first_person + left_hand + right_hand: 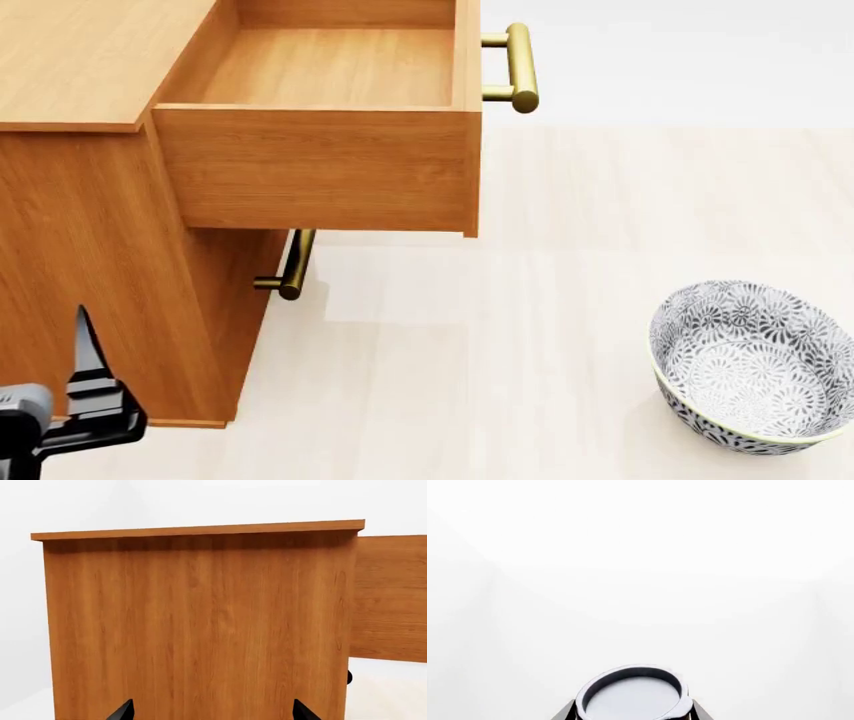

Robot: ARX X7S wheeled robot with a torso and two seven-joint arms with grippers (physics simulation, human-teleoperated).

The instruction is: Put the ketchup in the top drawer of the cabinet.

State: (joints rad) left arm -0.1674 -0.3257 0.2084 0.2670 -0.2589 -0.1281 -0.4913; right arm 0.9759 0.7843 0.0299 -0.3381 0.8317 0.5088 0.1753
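The top drawer is pulled way out of the orange-brown wood-grain cabinet, open and empty inside, brass bar handle on its front. The ketchup only shows up in the right wrist view: just its shiny silver lid, round rim toward the camera, sitting between two dark fingertips, label hidden.

A pale cream surface with a faint wood-plank grain, the tabletop, spreads across the head view under soft, even light. Beyond its far edge the background is plain white, with no visible features. A grey-white bowl with a floral pattern sits on this surface at the right. Soft shadows fall on the surface. The right wrist view shows only blank white surroundings around the lid.
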